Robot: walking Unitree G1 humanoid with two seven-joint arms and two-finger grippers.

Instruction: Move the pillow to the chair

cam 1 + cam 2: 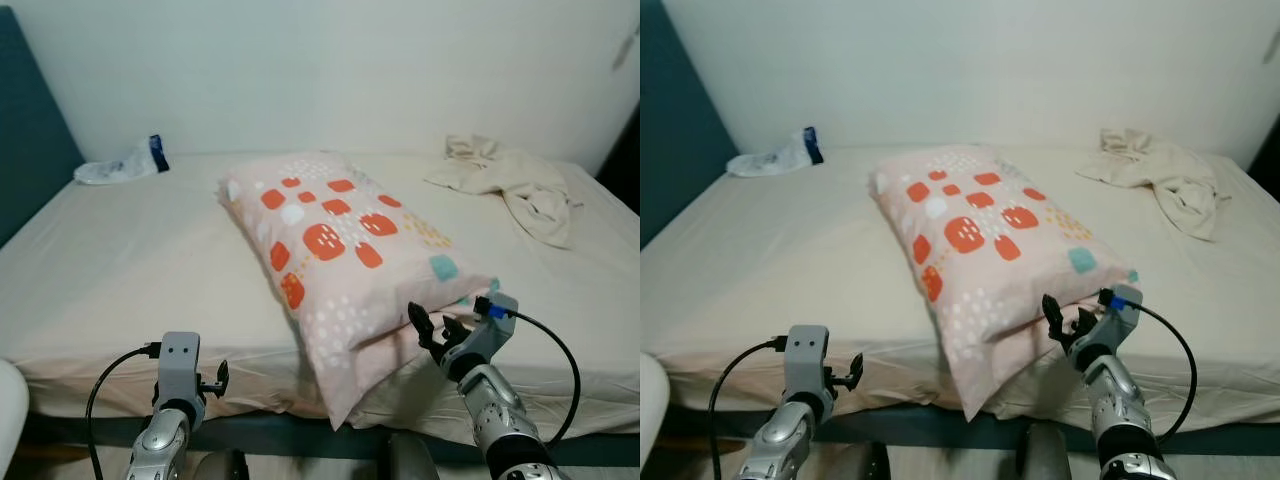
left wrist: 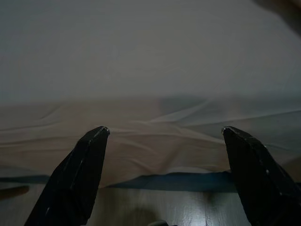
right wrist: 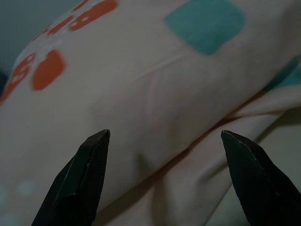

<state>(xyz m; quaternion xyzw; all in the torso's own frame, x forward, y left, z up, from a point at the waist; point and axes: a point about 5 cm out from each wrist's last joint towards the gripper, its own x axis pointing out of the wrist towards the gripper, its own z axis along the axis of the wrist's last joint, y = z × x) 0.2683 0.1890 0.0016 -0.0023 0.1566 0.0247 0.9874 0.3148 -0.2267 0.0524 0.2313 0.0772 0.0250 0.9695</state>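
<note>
Pillow (image 1: 335,250) lies on the bed (image 1: 120,270), its near corner over the edge, just ahead of our right hand (image 1: 437,325), fingers spread. Our left hand (image 1: 212,380), also spread, hovers at the bed's edge.

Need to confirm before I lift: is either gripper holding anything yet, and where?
Nothing is held. The right gripper is open, facing the pillow's near side; the left gripper is open at the bed edge.
</note>
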